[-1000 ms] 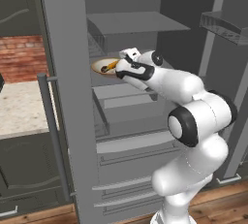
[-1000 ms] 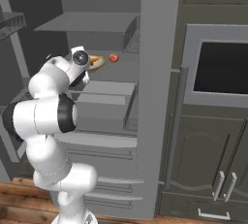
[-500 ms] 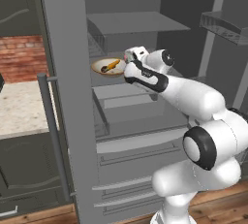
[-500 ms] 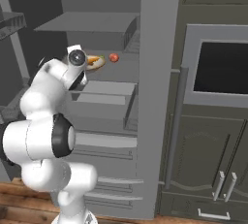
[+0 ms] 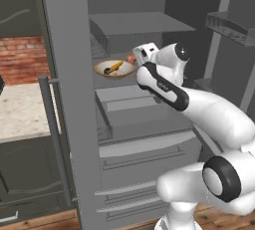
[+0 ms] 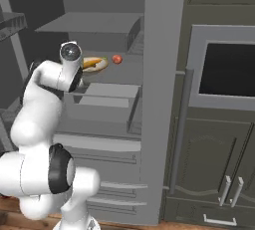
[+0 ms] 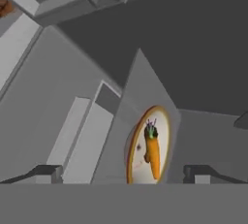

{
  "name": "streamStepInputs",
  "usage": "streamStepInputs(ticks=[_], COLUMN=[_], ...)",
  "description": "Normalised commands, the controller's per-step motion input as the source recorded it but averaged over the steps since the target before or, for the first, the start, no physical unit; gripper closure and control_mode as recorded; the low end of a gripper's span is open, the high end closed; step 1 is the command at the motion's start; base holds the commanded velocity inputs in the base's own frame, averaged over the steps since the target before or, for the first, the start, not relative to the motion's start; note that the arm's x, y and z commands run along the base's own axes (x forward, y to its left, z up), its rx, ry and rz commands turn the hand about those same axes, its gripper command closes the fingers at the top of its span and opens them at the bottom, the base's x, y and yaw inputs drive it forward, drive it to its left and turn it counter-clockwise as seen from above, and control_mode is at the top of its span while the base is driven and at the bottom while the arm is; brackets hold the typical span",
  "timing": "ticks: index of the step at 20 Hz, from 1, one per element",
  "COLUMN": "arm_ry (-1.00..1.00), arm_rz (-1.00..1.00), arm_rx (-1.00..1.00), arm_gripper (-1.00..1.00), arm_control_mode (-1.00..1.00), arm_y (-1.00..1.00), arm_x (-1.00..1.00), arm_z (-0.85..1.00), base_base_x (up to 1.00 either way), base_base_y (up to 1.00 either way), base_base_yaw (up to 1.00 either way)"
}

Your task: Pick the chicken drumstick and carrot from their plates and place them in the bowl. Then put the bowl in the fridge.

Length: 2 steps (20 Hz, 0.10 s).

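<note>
So the shallow tan-rimmed bowl with its cream inside [image 5: 114, 68] sits on a grey shelf [image 5: 149, 77] inside the tall grey fridge [image 5: 64, 99], door swung wide. The slim orange carrot [image 7: 154, 156] lies in it, green top showing, and the left base view shows a small dark-brown drumstick [image 5: 107, 70] touching the carrot. A small red round fruit [image 6: 117, 59] rests on the same shelf just beside the bowl. The white arm's two-finger gripper [image 7: 128, 172] hangs near the bowl with its dark tips spread wide and nothing between them, the bowl lying apart from both tips. By the look of it, both foods are loaded and the bowl is delivered into the fridge, so the task reads as essentially complete; all that seems left is to clear the arm from the shelf.
</note>
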Motion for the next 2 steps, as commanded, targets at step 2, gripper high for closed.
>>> streamStepInputs(ticks=[2], arm_ry=[0.10], arm_rz=[-0.07], arm_rx=[0.00], arm_gripper=[-1.00], arm_control_mode=[-1.00], arm_y=[-0.01], arm_x=[-0.62], arm_z=[0.37], base_base_x=[0.00], base_base_y=[0.00], base_base_yaw=[0.00])
